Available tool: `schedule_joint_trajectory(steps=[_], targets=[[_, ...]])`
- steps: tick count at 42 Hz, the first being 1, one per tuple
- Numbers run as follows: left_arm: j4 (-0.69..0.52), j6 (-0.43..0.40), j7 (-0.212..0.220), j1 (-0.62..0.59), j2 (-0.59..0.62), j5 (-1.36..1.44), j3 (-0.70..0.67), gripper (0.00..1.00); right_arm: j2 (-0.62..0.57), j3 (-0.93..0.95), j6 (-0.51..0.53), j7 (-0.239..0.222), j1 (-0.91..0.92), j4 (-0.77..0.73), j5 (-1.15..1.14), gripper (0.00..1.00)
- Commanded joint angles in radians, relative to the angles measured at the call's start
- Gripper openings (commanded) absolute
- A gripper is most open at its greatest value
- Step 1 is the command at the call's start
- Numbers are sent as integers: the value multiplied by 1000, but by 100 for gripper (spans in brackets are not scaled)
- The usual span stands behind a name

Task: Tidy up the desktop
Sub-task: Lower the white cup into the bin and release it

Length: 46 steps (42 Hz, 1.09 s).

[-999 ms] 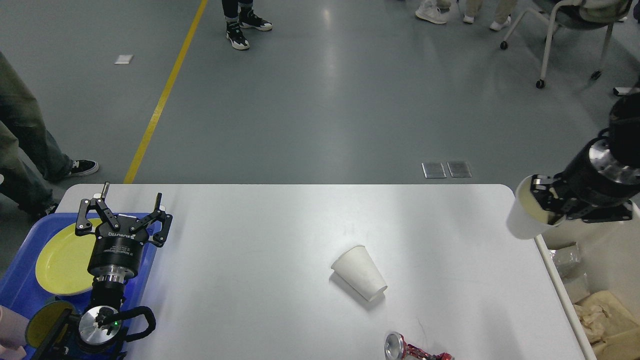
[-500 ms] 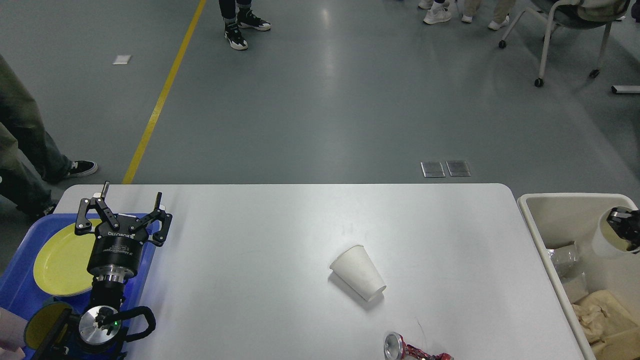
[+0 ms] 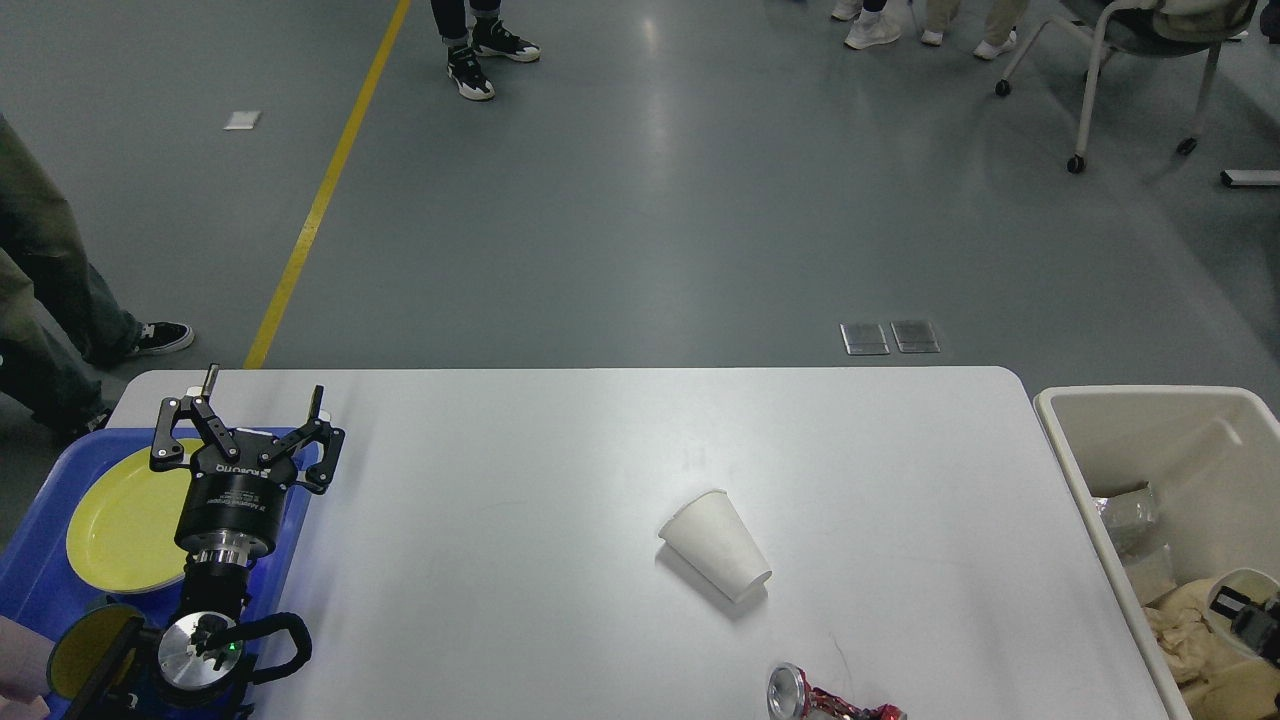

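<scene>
The lower half of the head view is filled mostly by the desktop (image 3: 560,470), a smooth white slab with rounded corners, matte but catching a soft glare near its middle. A white paper cup (image 3: 718,545) lies tipped on its side right of centre, a tapered cone with its rim toward the upper left. Near the front edge lies a crushed red can (image 3: 825,700), its round silver end facing left, partly cut off by the picture's bottom.

At the left end sits a glossy blue plastic tray (image 3: 30,570) holding a round yellow plate (image 3: 125,520), flat and shiny. Above the tray hangs the left gripper (image 3: 262,405), black metal with linked fingers, its jaws spread wide and holding nothing.

Beside the right end stands a beige bin (image 3: 1140,410), rectangular with smooth walls. Inside are crumpled tan paper (image 3: 1195,625) and a clear crinkled wrapper (image 3: 1125,512). Low in the bin at the picture's edge, the right gripper (image 3: 1262,622) shows only as a dark sliver against a second white cup (image 3: 1228,590); whether its jaws clasp the cup I cannot tell.
</scene>
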Motion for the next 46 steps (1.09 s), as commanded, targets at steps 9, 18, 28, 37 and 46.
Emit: schedule_joint_trajectory(steps=[9, 18, 28, 37, 46], targets=[[0, 1, 0, 0, 0, 0, -1, 96, 90, 81, -27, -15, -176, -195, 7, 0], [0, 1, 0, 0, 0, 0, -1, 96, 90, 84, -36, -18, -176, -195, 7, 0], [0, -1, 0, 0, 0, 0, 0, 96, 87, 87, -102, -11, -173, -192, 6, 96], [0, -1, 0, 0, 0, 0, 0, 96, 90, 87, -145, -11, -173, -179, 6, 100], [0, 1, 0, 0, 0, 0, 0, 96, 85, 90, -144, -9, -159, -160, 4, 100]])
